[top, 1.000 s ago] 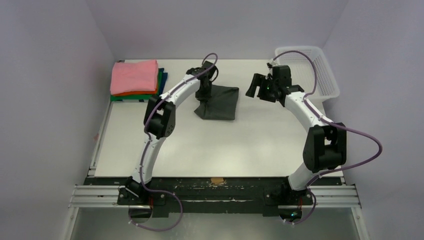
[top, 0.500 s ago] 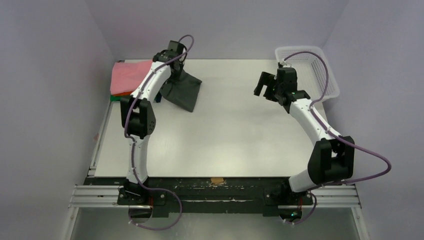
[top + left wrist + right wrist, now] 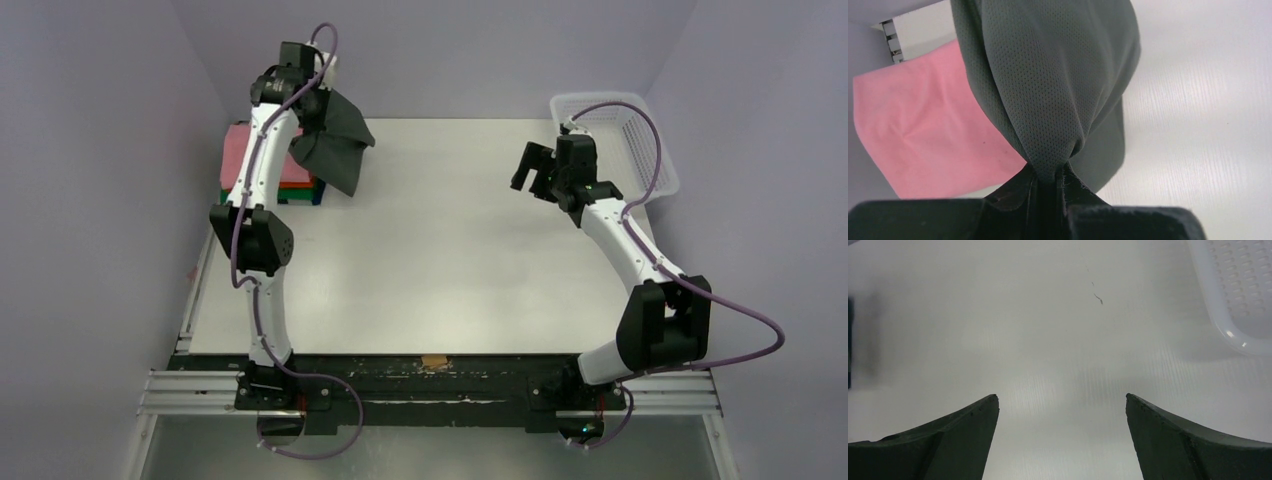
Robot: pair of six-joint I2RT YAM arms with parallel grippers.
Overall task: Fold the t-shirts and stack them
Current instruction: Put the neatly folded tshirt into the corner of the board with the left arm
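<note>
My left gripper is shut on the folded dark charcoal-grey t-shirt and holds it in the air at the far left. The shirt hangs over the right edge of the folded stack, whose top is the pink t-shirt; orange, green and dark blue edges show under it. In the left wrist view the grey cloth hangs from the shut gripper, with the pink shirt below on the left. My right gripper is open and empty above the table; its fingers are wide apart.
A white plastic mesh basket stands at the far right corner and shows in the right wrist view. The side walls are close on both sides. The left arm reaches up over the stack.
My left gripper has lifted the grey t-shirt off the table middle and carried it left and up, over the stack. My right gripper has drawn slightly back to the right.
</note>
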